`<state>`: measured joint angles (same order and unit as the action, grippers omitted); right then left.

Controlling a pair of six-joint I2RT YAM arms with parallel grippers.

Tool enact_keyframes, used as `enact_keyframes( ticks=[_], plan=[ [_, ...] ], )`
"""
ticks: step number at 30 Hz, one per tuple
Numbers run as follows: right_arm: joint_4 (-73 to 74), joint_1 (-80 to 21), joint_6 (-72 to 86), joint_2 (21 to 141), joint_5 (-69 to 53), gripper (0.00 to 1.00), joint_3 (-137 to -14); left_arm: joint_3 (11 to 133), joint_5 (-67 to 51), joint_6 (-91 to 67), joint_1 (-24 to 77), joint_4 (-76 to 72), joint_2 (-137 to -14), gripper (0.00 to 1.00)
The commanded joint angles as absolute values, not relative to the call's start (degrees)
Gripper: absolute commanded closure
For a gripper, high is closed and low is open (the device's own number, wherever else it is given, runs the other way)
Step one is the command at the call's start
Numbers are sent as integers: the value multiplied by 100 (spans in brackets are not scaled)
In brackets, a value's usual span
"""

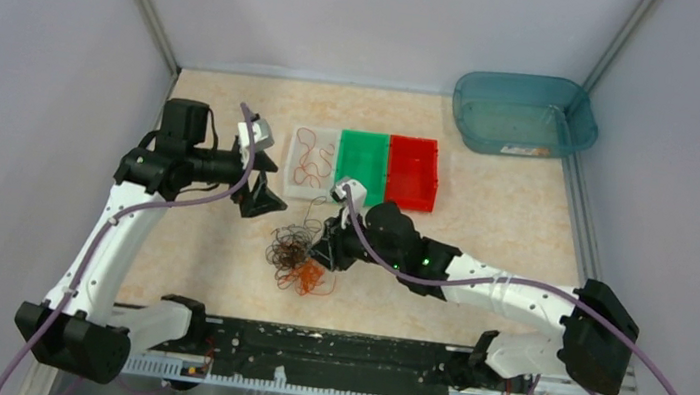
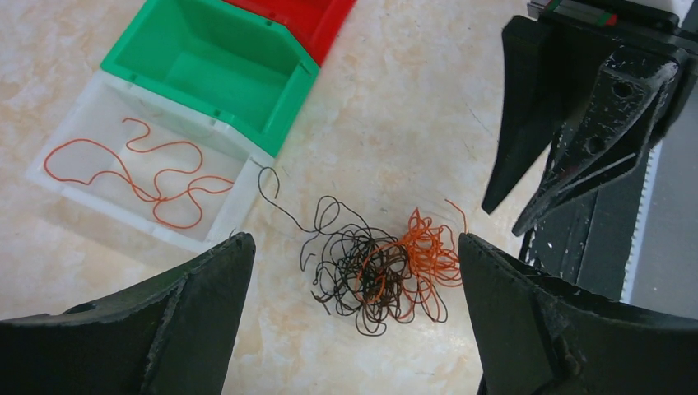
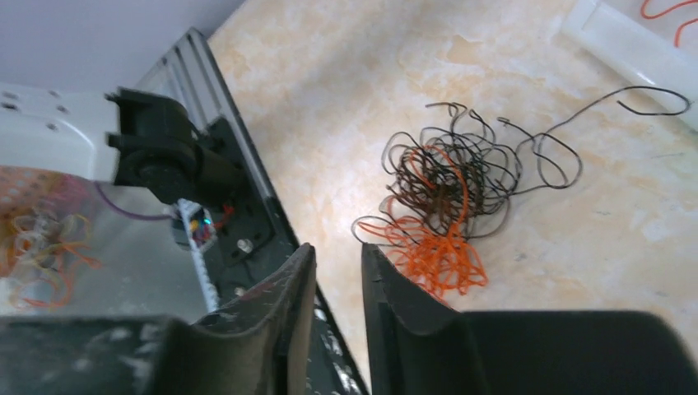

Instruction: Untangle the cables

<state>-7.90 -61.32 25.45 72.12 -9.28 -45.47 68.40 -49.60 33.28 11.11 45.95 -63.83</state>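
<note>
Left wrist: cables [image 2: 379, 267] — dark (plus orange) curls, knotted.

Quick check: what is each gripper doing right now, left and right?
Left gripper: wide open, holding nothing.
Right gripper: barely open, a narrow gap between the jaws, nothing in it.

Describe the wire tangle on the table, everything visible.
The tangle is a loose knot of hair-thin curly wires lying flat on the beige table. Dark brown or black loops form the bulk; an orange-red clump sits on the side toward the right claw and threads into the dark mass. One dark strand trails out towards the white bin, ending in a hook beside its corner. Neither claw appears to touch it; the left claw stands open above it.
</note>
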Motion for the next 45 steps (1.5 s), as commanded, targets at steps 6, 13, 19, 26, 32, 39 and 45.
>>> enact_keyframes(
  ticks=[6, 13, 19, 26, 32, 39, 45],
  plan=[
    [-663, -6141, 1625, 7916, -594, 55, -4156, 6636, -4938, 3431, 1099, 4650, -6114, 1],
    [-669, -6295, 1661, 8712, -134, 55, -4193, 6767, -4844, 3528, 1100, 4674, -6152, 1],
    [-1047, -6293, 1919, 8605, -57, 57, -3642, 6666, -4874, 3479, 1107, 4681, -6117, 1],
    [-606, -6073, 2617, 8507, -718, 76, -3799, 6479, -4751, 3760, 1107, 4716, -6003, 1],
    [-891, -5933, 3245, 8177, -1432, 99, -3736, 6266, -4740, 3966, 1107, 4835, -6041, 1],
    [-724, -5944, 3259, 8287, -1537, 100, -3919, 6103, -4710, 4059, 1105, 4868, -5895, 1],
    [-491, -5942, 3003, 8152, -1299, 100, -4123, 6052, -4609, 4120, 1108, 4914, -5763, 1]
  ],
)
